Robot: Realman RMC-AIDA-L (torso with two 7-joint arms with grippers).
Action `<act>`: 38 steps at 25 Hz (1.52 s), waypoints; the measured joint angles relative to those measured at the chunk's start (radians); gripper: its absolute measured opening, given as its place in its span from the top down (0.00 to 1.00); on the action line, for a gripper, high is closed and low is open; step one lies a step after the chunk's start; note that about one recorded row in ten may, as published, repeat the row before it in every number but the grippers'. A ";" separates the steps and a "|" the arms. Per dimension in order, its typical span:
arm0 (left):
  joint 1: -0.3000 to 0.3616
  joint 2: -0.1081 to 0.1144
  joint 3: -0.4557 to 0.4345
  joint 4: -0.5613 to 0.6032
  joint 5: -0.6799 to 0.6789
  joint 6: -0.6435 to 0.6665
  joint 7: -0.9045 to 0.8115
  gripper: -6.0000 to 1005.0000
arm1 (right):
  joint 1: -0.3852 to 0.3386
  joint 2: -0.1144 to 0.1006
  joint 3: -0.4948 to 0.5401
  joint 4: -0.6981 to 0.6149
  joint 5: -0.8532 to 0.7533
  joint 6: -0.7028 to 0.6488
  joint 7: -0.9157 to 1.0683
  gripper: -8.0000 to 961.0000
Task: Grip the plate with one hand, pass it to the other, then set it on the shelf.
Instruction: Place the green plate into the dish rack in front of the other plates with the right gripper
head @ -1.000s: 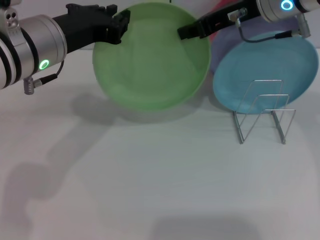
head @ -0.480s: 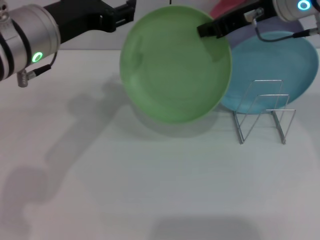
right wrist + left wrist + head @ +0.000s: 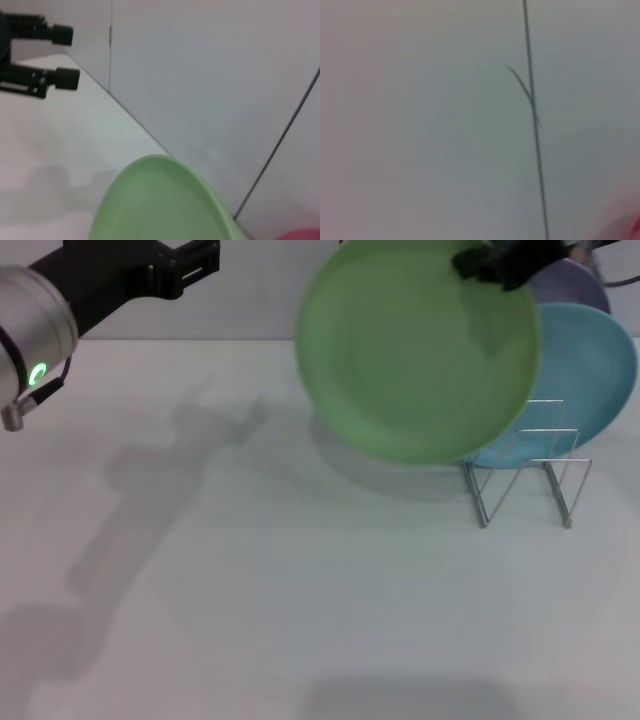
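The light green plate [image 3: 415, 360] hangs tilted in the air at the back right, its lower edge overlapping the front of the wire shelf [image 3: 525, 475]. My right gripper [image 3: 480, 262], slim and black, is shut on the plate's upper rim. The plate's rim also shows in the right wrist view [image 3: 160, 205]. My left gripper [image 3: 195, 262], on the silver arm with the green light, is open and empty at the back left, well apart from the plate. It also shows far off in the right wrist view [image 3: 65, 56].
A light blue plate [image 3: 595, 370] stands in the shelf behind the green one, with a lavender plate [image 3: 572, 285] behind that. The white table [image 3: 250, 590] lies in front. A red object [image 3: 305, 235] shows at one corner of the right wrist view.
The right gripper has carried the green plate to the right, up to the shelf. The left gripper has let go of the plate and drawn back to the left.
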 joint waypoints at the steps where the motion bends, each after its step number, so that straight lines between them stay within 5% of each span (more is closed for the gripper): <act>1: 0.015 0.000 0.017 0.003 0.000 0.037 0.009 0.16 | -0.002 -0.001 0.001 -0.038 -0.010 -0.022 -0.022 0.90; 11: 0.093 0.000 0.230 0.190 0.005 0.554 0.047 0.16 | -0.003 -0.011 0.064 -0.254 -0.047 -0.202 -0.233 0.89; 19: 0.024 -0.002 0.357 0.475 0.004 0.893 -0.071 0.16 | -0.004 -0.011 0.105 -0.296 -0.076 -0.309 -0.312 0.88; 24: 0.001 -0.003 0.381 0.574 0.005 0.977 -0.176 0.16 | -0.011 -0.013 0.147 -0.313 -0.074 -0.334 -0.375 0.87; 38: -0.016 -0.005 0.396 0.620 0.012 0.987 -0.207 0.16 | -0.039 -0.006 0.163 -0.376 -0.066 -0.331 -0.555 0.86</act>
